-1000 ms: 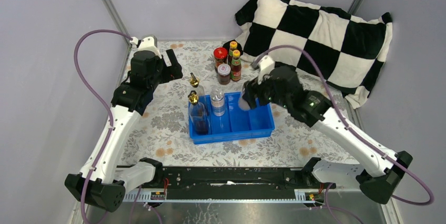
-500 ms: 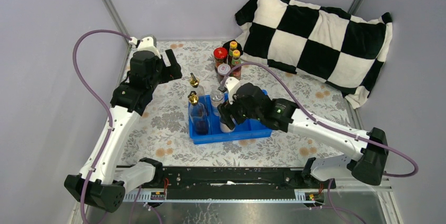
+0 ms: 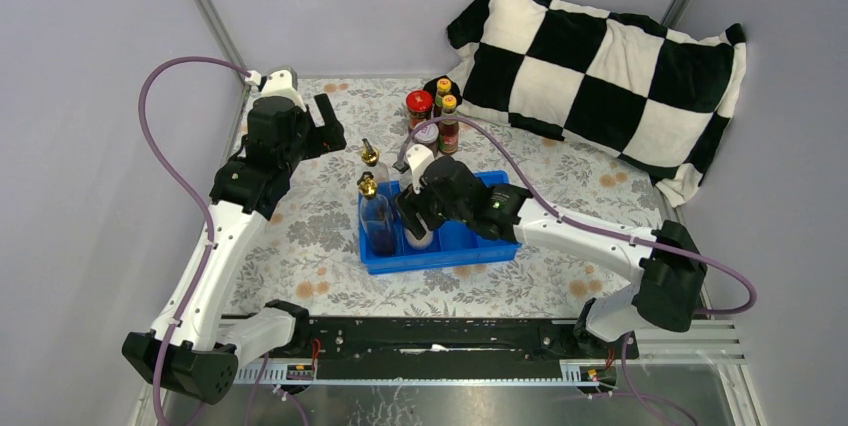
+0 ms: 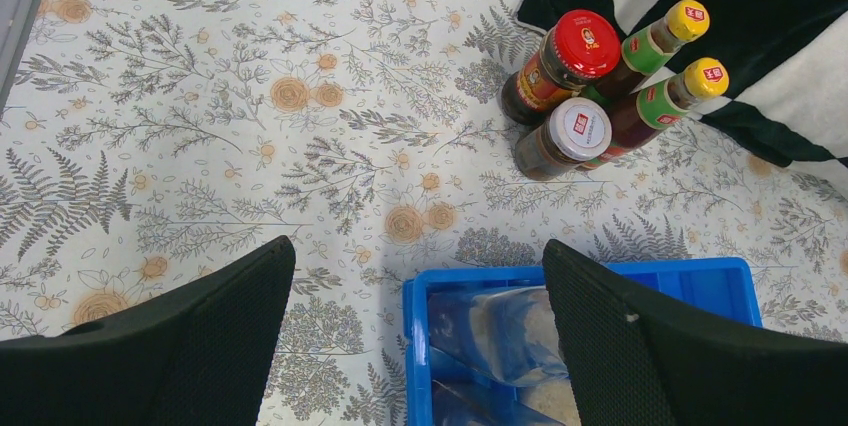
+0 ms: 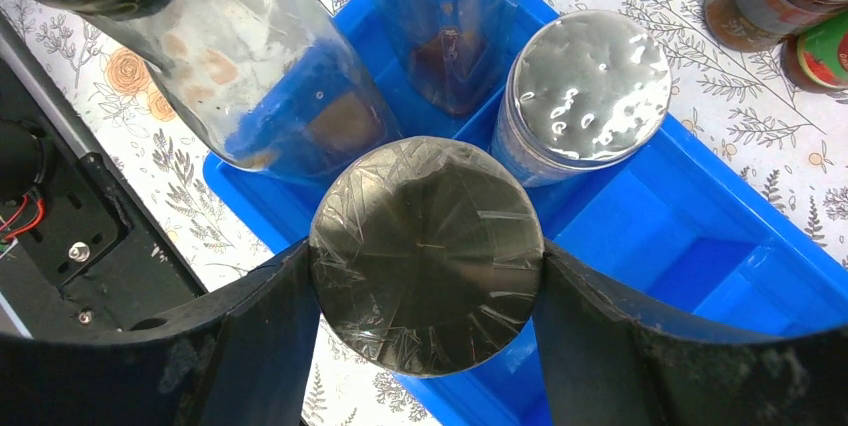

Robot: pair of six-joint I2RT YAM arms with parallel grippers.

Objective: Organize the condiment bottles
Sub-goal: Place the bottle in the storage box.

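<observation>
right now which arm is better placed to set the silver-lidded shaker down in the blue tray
Right. The right gripper is shut on the shaker over the blue tray, beside the other shaker. The left gripper is open and empty, back from the tray.

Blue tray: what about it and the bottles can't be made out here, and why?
- Right wrist: the held shaker hides, under its own lid, whether its base touches the blue tray.
- Top external: the right gripper covers most of that shaker.
- Left wrist: the bottom edge cuts off most of the tray.
</observation>
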